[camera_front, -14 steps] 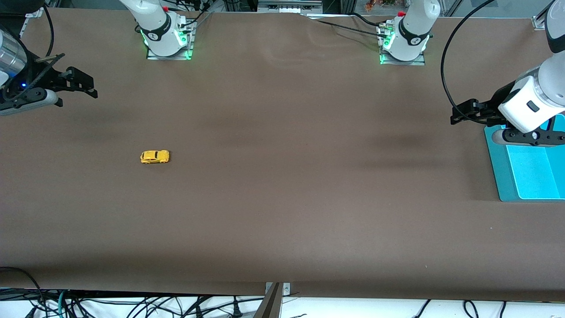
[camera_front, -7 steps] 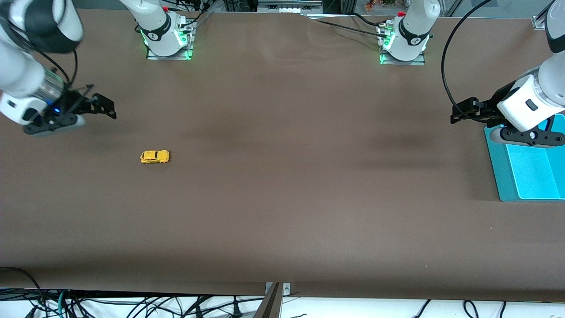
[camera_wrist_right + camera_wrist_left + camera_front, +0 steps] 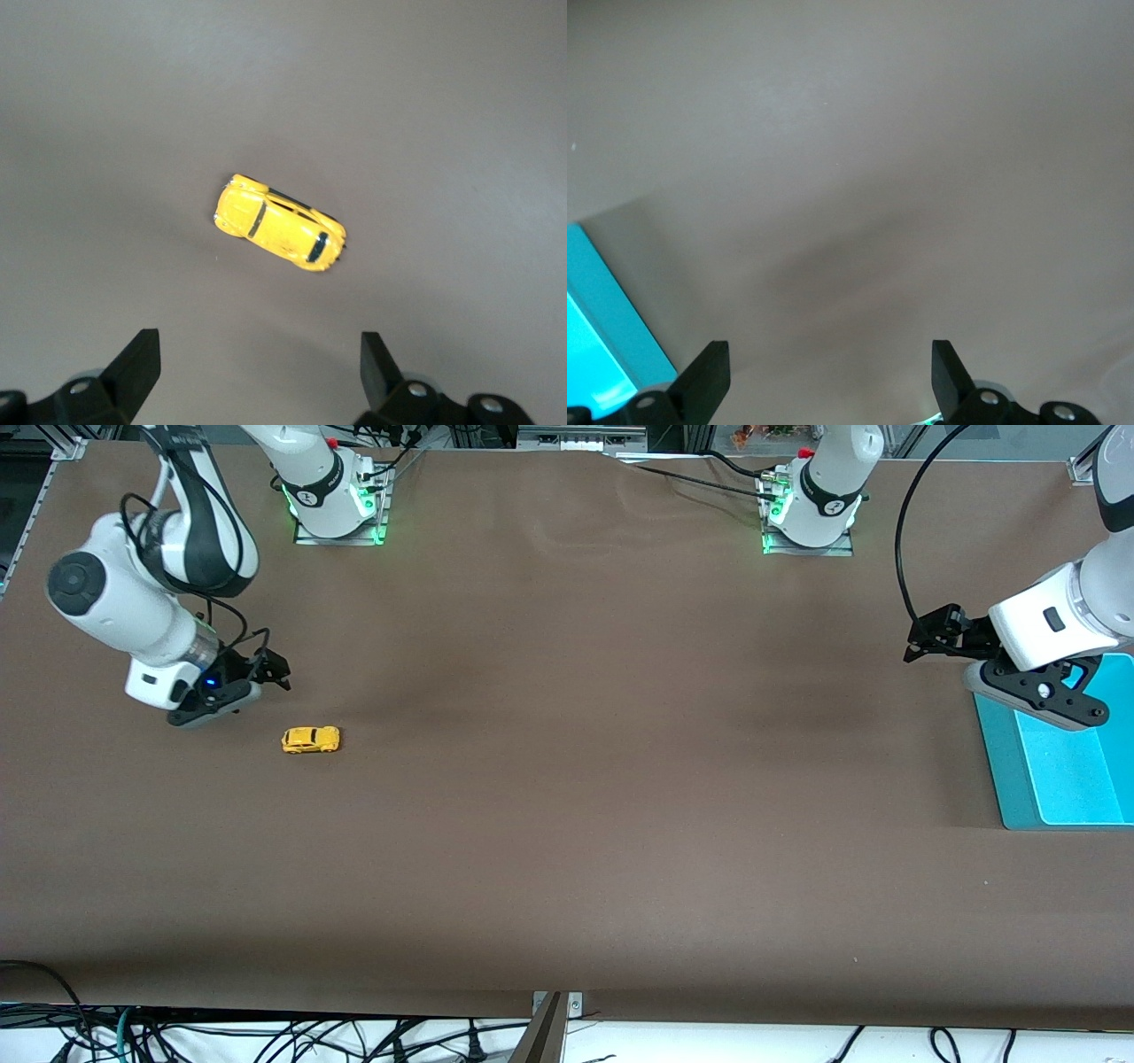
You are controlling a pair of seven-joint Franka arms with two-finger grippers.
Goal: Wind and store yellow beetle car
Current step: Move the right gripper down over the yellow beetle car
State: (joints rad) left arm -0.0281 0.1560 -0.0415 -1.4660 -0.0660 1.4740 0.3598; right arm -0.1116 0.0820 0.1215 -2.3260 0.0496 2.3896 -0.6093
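The yellow beetle car (image 3: 310, 740) stands on its wheels on the brown table toward the right arm's end. In the right wrist view the car (image 3: 279, 222) lies ahead of the fingers, not between them. My right gripper (image 3: 270, 669) (image 3: 257, 347) hangs open over bare table close beside the car, apart from it, and holds nothing. My left gripper (image 3: 926, 639) (image 3: 829, 354) is open and empty too, over the table beside the teal bin, where that arm waits.
A teal bin (image 3: 1063, 771) (image 3: 602, 328) sits at the left arm's end of the table, partly under the left wrist. The two arm bases (image 3: 332, 505) (image 3: 811, 514) stand along the table's edge farthest from the front camera.
The right arm has swung in from the table's end and brought its open gripper close to the car. The left wrist has tilted slightly. The car has not moved.
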